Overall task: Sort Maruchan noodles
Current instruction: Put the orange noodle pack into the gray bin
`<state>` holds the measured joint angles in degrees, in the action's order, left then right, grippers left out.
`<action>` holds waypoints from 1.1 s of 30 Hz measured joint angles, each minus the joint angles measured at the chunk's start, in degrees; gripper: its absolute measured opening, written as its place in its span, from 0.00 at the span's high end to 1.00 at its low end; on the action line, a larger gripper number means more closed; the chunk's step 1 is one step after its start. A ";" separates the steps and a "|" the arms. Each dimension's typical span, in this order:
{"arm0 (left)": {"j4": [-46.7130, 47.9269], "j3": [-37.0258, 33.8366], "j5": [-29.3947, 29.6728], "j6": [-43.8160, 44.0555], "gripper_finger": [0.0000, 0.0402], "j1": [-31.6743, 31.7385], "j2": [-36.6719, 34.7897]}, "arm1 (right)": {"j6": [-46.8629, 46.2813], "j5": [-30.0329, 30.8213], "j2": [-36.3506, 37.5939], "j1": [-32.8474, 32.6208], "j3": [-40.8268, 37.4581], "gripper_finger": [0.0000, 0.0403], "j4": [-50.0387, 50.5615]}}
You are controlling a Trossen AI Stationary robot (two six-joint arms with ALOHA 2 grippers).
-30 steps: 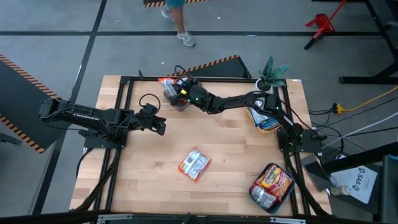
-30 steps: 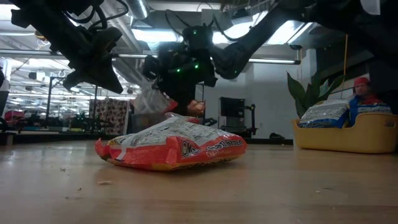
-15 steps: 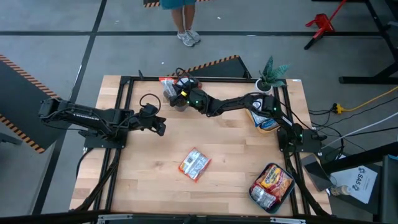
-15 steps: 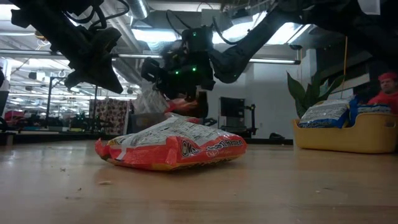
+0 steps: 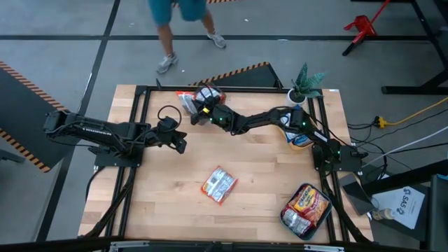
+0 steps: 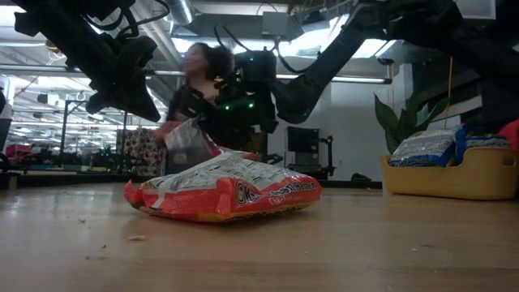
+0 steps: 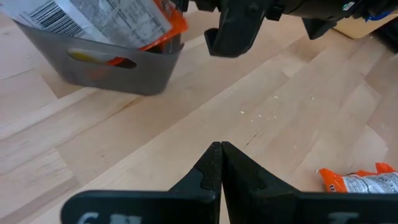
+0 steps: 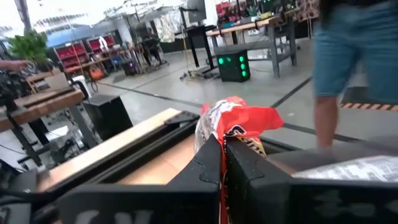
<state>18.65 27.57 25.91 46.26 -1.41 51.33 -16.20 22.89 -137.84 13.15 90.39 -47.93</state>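
Right end effector (image 5: pixel 198 112), clamped on a red-orange packet (image 8: pixel 233 121), is still over the grey bin (image 7: pixel 118 62)

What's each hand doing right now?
Left hand: closed, empty, above bare table.
Right hand: closed on a red-orange packet, near the grey bin.

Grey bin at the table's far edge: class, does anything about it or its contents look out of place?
Yes. A packet sticks up crooked over the grey bin rim instead of lying flat inside. The right gripper, shut on another packet, is above the bin.
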 joint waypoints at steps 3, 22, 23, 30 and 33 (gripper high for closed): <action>0.00 0.00 0.00 -0.39 1.00 0.00 0.01 | 0.21 -1.53 0.00 -0.02 0.00 0.97 1.48; -0.01 0.02 0.15 -1.93 1.00 0.00 0.00 | 0.28 -16.97 2.56 -0.04 -0.02 0.48 16.76; -0.02 0.02 0.15 -1.93 1.00 0.00 0.01 | 0.82 -16.58 3.43 -0.04 -0.02 0.48 18.10; -0.02 0.02 -0.17 -1.93 1.00 0.00 0.01 | 7.87 -16.13 11.68 0.00 -0.07 0.49 32.26; -0.02 0.02 -2.77 -1.93 1.00 0.00 0.02 | 9.41 -15.94 16.24 0.00 0.00 0.49 42.03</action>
<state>18.63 27.59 23.14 44.34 -1.41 51.35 -6.79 6.94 -121.60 13.15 90.39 -5.90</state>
